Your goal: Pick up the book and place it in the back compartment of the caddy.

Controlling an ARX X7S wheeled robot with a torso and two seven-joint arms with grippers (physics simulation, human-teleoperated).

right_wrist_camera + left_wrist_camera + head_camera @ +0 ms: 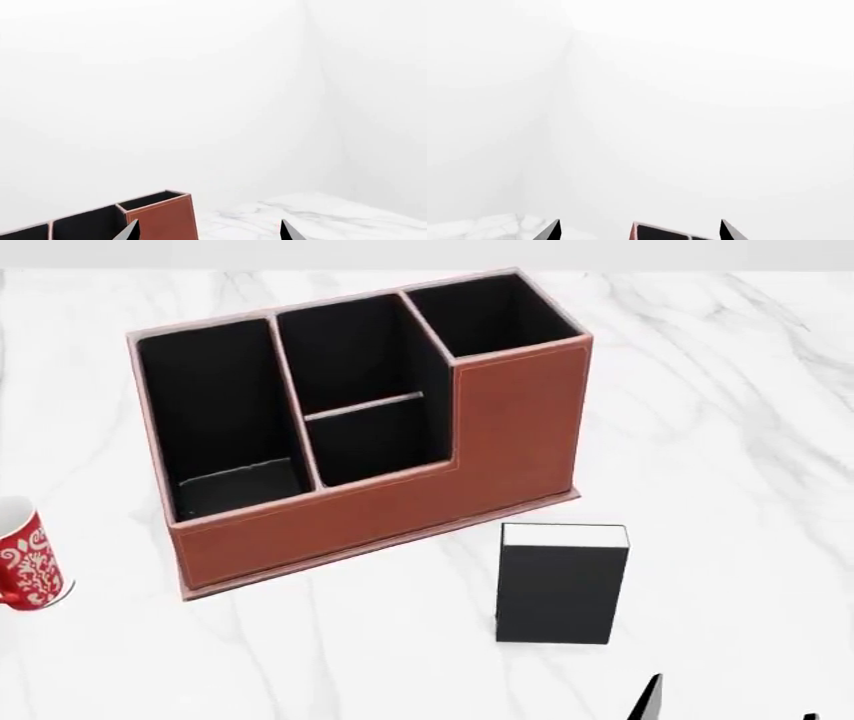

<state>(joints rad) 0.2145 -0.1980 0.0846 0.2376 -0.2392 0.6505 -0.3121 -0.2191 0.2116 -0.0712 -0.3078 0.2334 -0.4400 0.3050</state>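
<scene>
All I can see of my robot is its fingertips: my left gripper (640, 231) shows two flat, matte black, pointed wedges; my right gripper (209, 231) shows the same plain black tips, unmarked.

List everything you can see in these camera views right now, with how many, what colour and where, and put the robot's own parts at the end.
caddy: one, reddish-brown with black lining and pale rims, on the table toward the far left of centre in the head view, taller stepped end on its right.
back compartment: one, black-lined, the small middle pocket between the thin cross divider and the back wall, nothing visible in it.
book: one, black cover with a white page block, standing on the table apart from the caddy, nearer the robot and to its right.
mug: one, red with white pattern, at the left edge, partly cut off.
table: one, white marble.
right gripper: black fingertips only, apart, holding nothing.
left gripper: black fingertips only, apart, holding nothing.
</scene>
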